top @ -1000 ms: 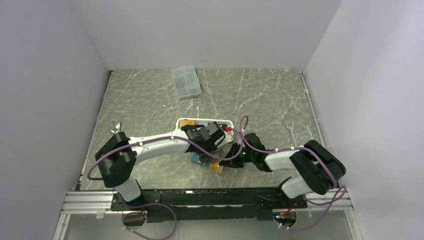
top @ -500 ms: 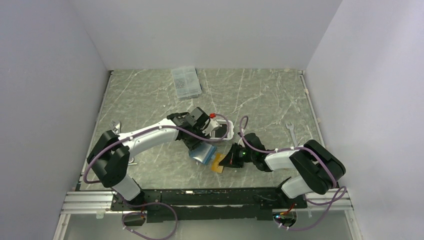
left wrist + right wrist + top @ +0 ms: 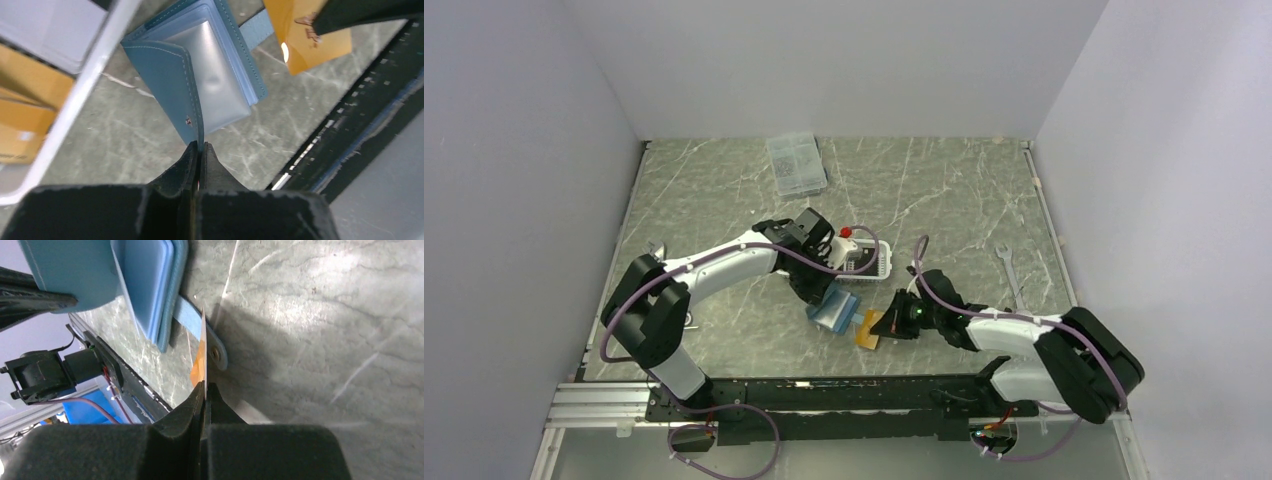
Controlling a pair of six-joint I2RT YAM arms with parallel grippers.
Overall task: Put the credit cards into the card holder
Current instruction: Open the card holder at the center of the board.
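Nearest, the right claw (image 3: 204, 385) is clamped on the gold card (image 3: 200, 357) and holds it on edge just beside the holder (image 3: 834, 308), probably so that it can slide into a slot. The holder lies on the tabletop (image 3: 944, 200). The left claw (image 3: 199, 147) is pinched shut on its cover (image 3: 167, 80) and lifts it, so the clear pockets (image 3: 220, 75) are exposed. Behind it stands the basket (image 3: 874, 262), and far behind, the box (image 3: 796, 164).
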